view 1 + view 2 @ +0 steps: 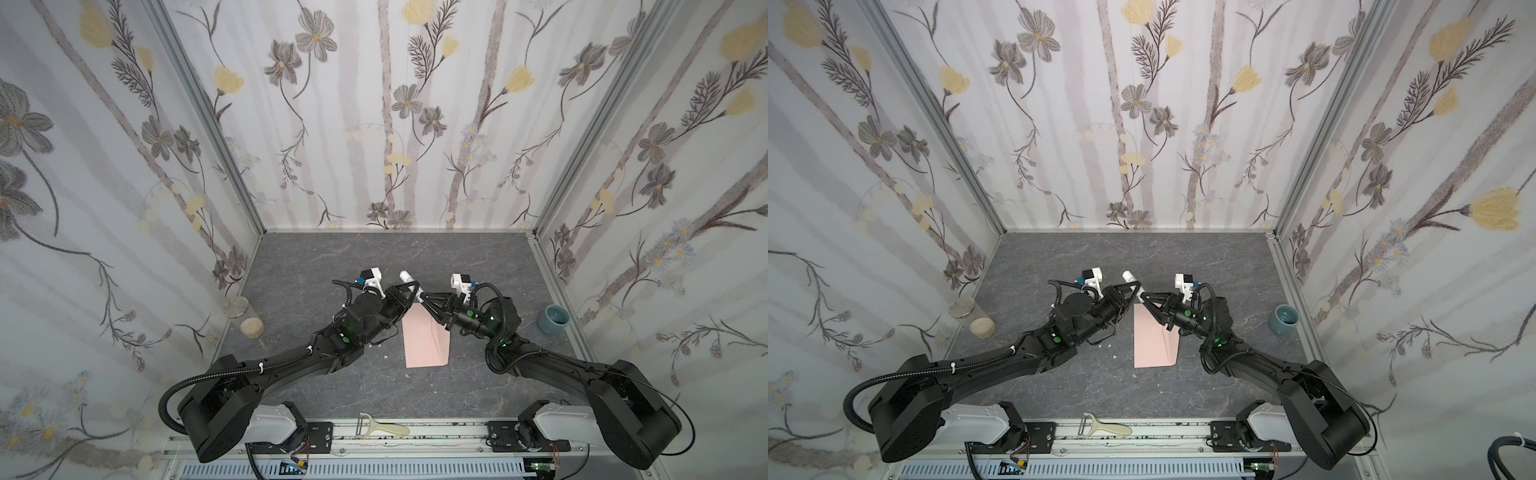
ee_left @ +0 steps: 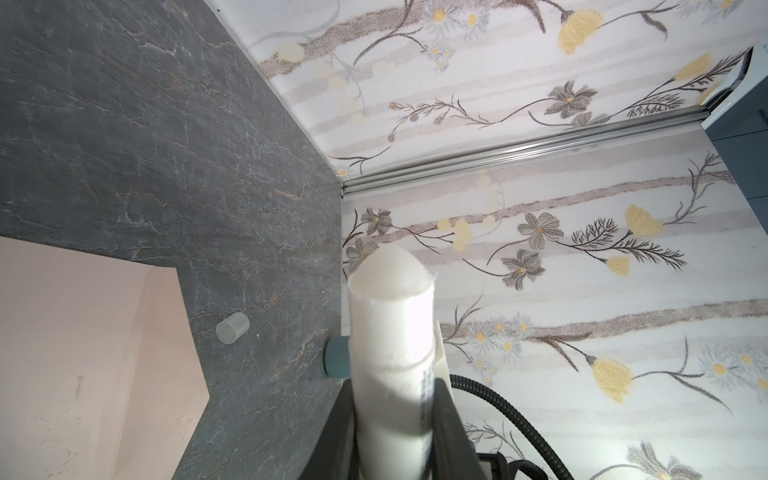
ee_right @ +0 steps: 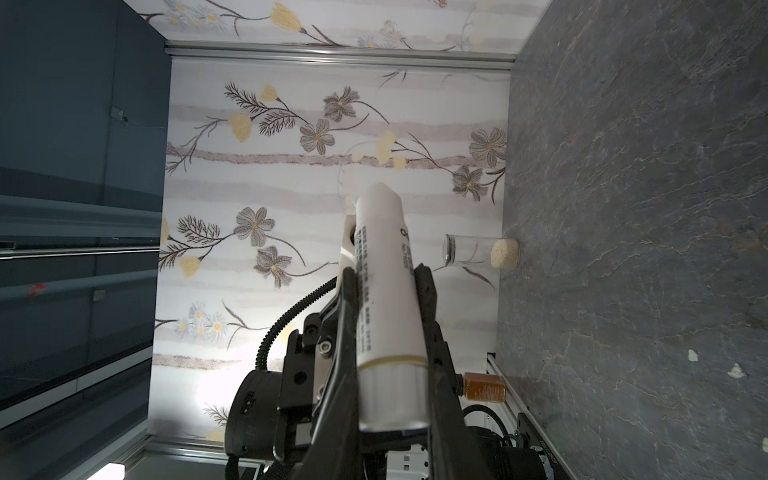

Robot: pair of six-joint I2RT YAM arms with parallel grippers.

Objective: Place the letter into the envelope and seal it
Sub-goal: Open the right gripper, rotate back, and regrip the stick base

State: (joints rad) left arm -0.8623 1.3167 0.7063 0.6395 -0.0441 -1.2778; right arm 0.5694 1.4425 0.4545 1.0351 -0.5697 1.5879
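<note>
The pale pink envelope [image 1: 426, 340] [image 1: 1154, 343] lies flat on the dark table in both top views. Its far end sits under the two grippers, and its flap [image 2: 166, 332] lies open. Above that end, a white glue stick [image 1: 406, 277] [image 2: 390, 332] [image 3: 388, 291] points up and away, uncapped, with its glue tip bare. My left gripper [image 1: 412, 287] [image 2: 395, 411] is shut on the tube's body. My right gripper [image 1: 422, 297] [image 3: 392, 399] is shut on the tube's lower end. The letter shows in no view.
A clear cap [image 2: 232, 328] lies on the table beside the envelope. A blue cup [image 1: 552, 319] stands at the right wall and a glass jar of grain [image 1: 245, 318] at the left wall. A peeler [image 1: 382, 428] rests on the front rail. White scraps [image 1: 386, 357] lie by the envelope.
</note>
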